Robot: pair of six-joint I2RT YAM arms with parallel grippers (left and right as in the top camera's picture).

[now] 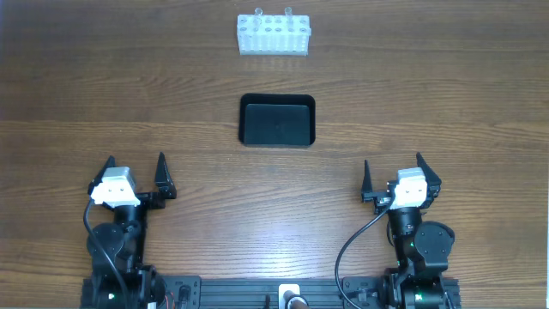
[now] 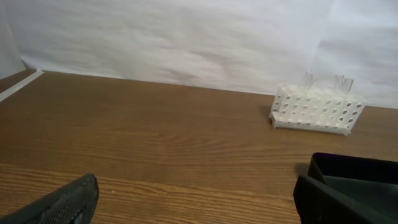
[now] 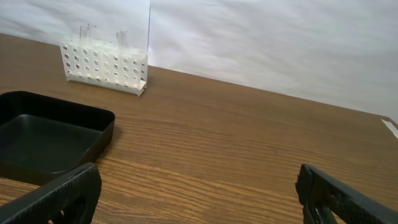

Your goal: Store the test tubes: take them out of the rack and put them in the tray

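Observation:
A white perforated rack (image 1: 274, 35) stands at the far middle of the wooden table, with two clear test tubes (image 1: 257, 15) rising from its back row. The same rack (image 2: 316, 109) and rack (image 3: 104, 64) appear in both wrist views, tubes (image 3: 84, 32) upright. A black tray (image 1: 277, 120) lies just in front of it, nothing inside. My left gripper (image 1: 135, 174) rests open near the front left, far from the rack. My right gripper (image 1: 395, 176) rests open near the front right, equally far away.
Bare wood surrounds the tray and rack on all sides. A white wall or backdrop (image 2: 186, 37) stands behind the table's far edge. The arm bases sit on a black rail (image 1: 274, 292) along the front edge.

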